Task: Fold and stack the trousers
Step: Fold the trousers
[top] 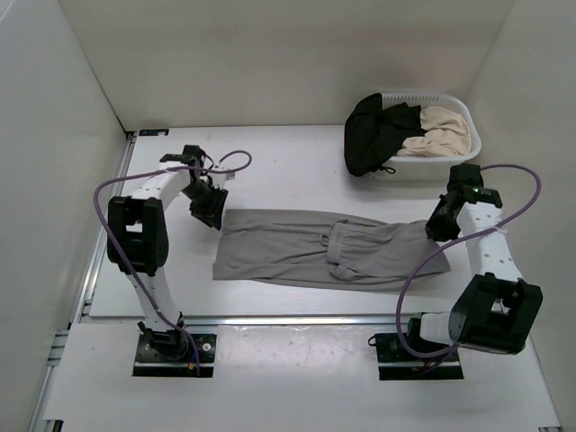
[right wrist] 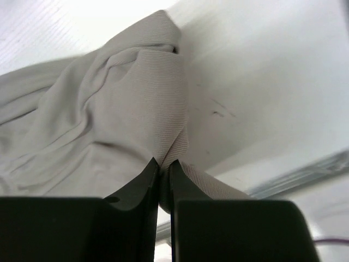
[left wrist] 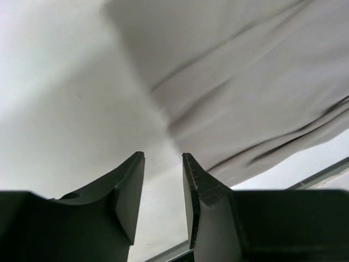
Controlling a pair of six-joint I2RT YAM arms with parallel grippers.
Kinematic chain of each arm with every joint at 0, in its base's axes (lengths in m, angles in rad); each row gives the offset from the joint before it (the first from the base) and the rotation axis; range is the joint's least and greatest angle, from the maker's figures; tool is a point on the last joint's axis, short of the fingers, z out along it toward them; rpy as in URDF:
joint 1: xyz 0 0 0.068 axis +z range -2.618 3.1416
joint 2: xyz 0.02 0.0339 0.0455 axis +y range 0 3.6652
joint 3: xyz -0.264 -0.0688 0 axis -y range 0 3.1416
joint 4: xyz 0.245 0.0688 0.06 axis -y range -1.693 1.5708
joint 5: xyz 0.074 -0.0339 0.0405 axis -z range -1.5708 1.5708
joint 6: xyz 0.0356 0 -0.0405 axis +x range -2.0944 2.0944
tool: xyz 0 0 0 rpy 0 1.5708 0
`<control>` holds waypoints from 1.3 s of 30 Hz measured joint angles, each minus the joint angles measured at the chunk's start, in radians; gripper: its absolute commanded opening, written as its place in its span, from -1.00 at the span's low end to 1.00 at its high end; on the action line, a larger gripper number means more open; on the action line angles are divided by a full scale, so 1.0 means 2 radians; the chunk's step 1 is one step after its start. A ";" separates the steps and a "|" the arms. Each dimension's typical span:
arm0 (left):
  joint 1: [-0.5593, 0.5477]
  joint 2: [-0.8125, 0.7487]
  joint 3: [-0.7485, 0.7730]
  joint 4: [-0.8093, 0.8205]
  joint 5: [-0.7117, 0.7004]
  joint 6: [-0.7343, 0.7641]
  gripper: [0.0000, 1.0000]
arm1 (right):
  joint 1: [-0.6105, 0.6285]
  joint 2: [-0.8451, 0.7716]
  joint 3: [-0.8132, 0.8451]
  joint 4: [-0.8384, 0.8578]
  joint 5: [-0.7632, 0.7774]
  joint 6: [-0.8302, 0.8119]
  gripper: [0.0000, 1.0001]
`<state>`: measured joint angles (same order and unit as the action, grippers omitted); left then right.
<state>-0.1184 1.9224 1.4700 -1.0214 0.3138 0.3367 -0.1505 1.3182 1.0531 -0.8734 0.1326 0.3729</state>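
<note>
The grey trousers (top: 315,247) lie spread across the table between the two arms. My left gripper (top: 210,209) is open and empty, just off the trousers' far left corner; in the left wrist view the cloth (left wrist: 245,87) lies ahead and to the right of the fingers (left wrist: 204,188), with bare table between them. My right gripper (top: 438,225) is shut on the right end of the trousers; in the right wrist view a pinched fold of the fabric (right wrist: 163,114) rises from between the closed fingers (right wrist: 144,185).
A white laundry basket (top: 468,135) stands at the back right, holding a black garment (top: 373,130) that hangs over its rim and a beige garment (top: 441,130). White walls enclose the table on three sides. A metal rail (top: 297,319) runs along the table's near edge.
</note>
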 measured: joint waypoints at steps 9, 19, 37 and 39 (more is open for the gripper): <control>-0.032 -0.007 -0.080 0.019 0.012 -0.001 -0.09 | 0.035 -0.001 0.179 -0.102 0.059 -0.021 -1.00; -0.043 0.042 -0.065 0.024 0.106 0.006 -0.01 | 0.400 0.098 0.255 -0.141 0.159 0.133 -1.00; -0.081 0.109 -0.004 0.010 0.175 0.003 -0.35 | 0.596 0.349 0.416 -0.124 0.207 0.303 -1.00; -0.080 0.110 -0.004 0.010 0.177 0.002 -0.35 | 0.596 0.346 0.416 -0.115 0.203 0.306 -1.00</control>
<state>-0.2794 2.1429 1.4612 -1.0019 0.6682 0.3412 1.0412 2.0109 1.8843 -1.1042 0.5388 0.9855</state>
